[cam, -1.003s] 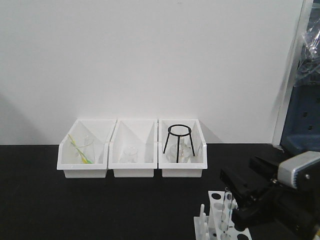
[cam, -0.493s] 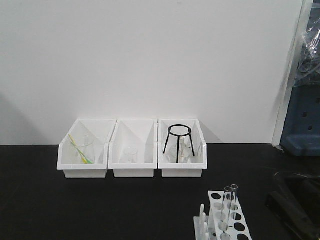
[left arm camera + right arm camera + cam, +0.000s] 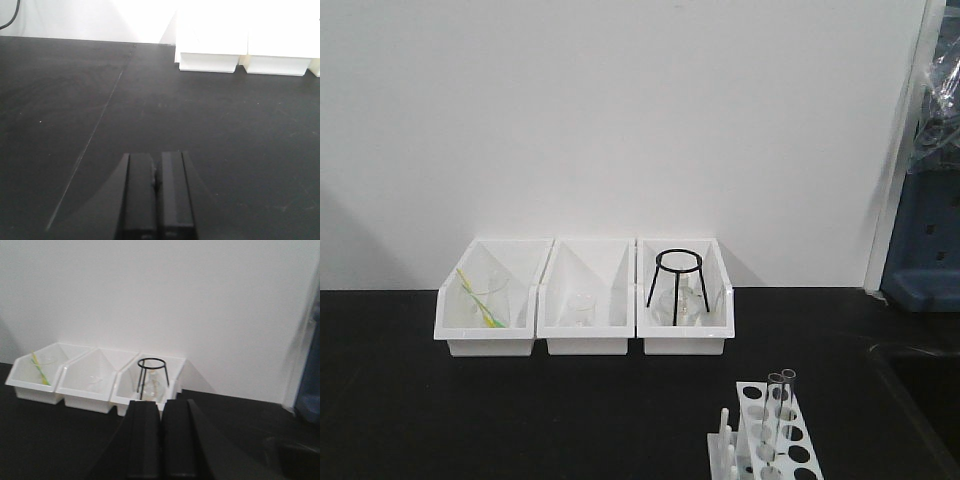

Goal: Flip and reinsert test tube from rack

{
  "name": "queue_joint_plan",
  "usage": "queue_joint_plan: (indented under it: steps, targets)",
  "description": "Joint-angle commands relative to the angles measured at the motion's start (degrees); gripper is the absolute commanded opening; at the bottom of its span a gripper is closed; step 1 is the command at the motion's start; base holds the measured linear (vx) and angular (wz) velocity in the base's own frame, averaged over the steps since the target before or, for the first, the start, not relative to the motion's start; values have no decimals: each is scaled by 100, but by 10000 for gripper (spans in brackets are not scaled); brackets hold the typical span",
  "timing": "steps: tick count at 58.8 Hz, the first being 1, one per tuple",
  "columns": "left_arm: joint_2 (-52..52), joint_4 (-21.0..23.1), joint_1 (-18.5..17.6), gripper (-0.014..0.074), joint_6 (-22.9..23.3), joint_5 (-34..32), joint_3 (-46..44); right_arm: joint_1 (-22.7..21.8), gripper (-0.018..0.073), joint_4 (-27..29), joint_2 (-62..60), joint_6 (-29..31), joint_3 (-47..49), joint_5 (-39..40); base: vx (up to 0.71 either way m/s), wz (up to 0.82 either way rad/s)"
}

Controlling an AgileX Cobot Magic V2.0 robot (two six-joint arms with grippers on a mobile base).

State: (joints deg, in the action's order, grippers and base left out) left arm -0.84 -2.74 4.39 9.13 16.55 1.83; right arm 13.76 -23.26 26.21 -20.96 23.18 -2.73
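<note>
The white rack point(image 3: 798, 438) stands at the bottom right of the front view, with upright pegs point(image 3: 725, 432) along its left side. Two clear test tubes point(image 3: 777, 412) stand upright side by side in its holes. Neither gripper shows in the front view. In the left wrist view my left gripper point(image 3: 157, 156) is shut and empty, low over the black table point(image 3: 210, 125). In the right wrist view my right gripper point(image 3: 161, 403) is shut and empty, facing the bins. The rack is out of both wrist views.
Three white open bins point(image 3: 585, 340) stand in a row at the back against the white wall. The right one holds a black tripod ring point(image 3: 676, 270) and glassware; the left one holds a green-yellow stick point(image 3: 478, 297). A blue object point(image 3: 925, 240) stands at far right.
The right arm, which was beside the rack and tubes one second ago, has drawn back to the right and left the front view. The two tubes stand in the rack.
</note>
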Motion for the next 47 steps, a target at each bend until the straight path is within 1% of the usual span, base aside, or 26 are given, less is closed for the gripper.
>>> queue_joint_plan:
  steps: [1,2,5,8,11,14,17,22,27,34,37,41,47]
  targets:
    - [-75,18,-40,-6,-1,-497,-1,-294,-15,901,-422,1039,167,-285,0,0]
    - [-75,18,-40,-6,-1,-497,-1,-402,-15,1102,-546,1315,167,-394,0,0]
    - [-75,18,-40,-6,-1,-497,-1,-656,-14,1458,-832,1952,151,-629,0,0]
    - [-75,18,-40,-6,-1,-497,-1,-909,-13,1694,-1116,2441,49,-671,0,0]
    - [-75,18,-40,-6,-1,-497,-1,-1135,-13,1808,-1418,2614,-145,-583,0,0]
    - [-75,18,-40,-6,-1,-497,-1,-1307,-13,1801,-1735,2501,-414,-435,0,0]
    - [-75,18,-40,-6,-1,-497,-1,-1394,-13,1745,-2054,2224,-731,-294,0,0]
    - [-75,18,-40,-6,-1,-497,-1,-1370,-12,1592,-2561,1908,-1300,-213,0,0]
    - [-75,18,-40,-6,-1,-497,-1,-1370,-12,1651,-2762,1725,-1814,-135,0,0]
    - [-75,18,-40,-6,-1,-497,-1,-1370,-12,1679,-2757,1707,-2343,92,0,0]
    - [-70,18,-40,-6,-1,-497,-1,-1370,-12,1673,-2750,1715,-2525,320,0,0]
    - [-70,18,-40,-6,-1,-497,-1,-1370,-12,1677,-2750,1715,-2499,78,0,0]
    - [-70,18,-40,-6,-1,-497,-1,-1370,-12,1675,-2740,1715,-2499,33,0,0]
